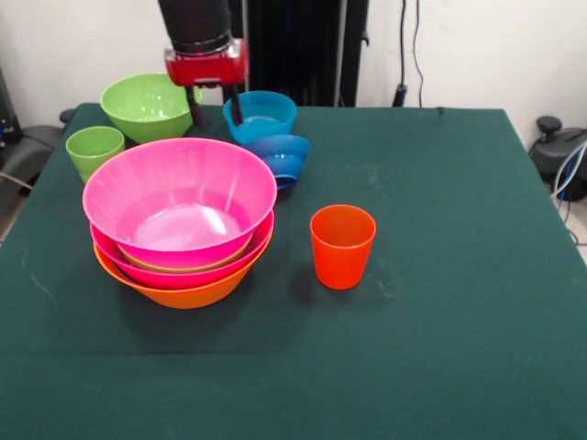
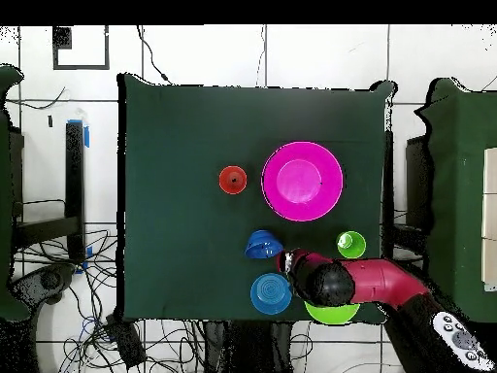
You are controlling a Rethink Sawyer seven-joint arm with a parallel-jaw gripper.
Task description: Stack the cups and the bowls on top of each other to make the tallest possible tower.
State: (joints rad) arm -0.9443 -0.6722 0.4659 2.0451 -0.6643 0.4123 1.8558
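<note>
The tower (image 1: pixel 179 206) is a nested pile: an orange bowl lowest, a pink bowl, a thin yellowish-tan rim, and a large pink bowl on top; from above it is the pink disc (image 2: pixel 302 181). An orange-red cup (image 1: pixel 342 246) (image 2: pixel 232 180) stands upright to its right. A light green cup (image 1: pixel 94 149) (image 2: pixel 350 244) stands at the left. Behind are a green bowl (image 1: pixel 147 105) (image 2: pixel 332 313), a light blue bowl (image 1: pixel 260 115) (image 2: pixel 271 292) and a tilted dark blue bowl (image 1: pixel 280 158) (image 2: pixel 262 244). My gripper (image 1: pixel 214 108) (image 2: pixel 287 262) hangs open between the green and light blue bowls. One finger overlaps the light blue rim.
A dark green cloth covers the table (image 1: pixel 440 321). Cables and dark equipment lie past the table's edges on both sides. The arm covers most of the green bowl in the overhead view.
</note>
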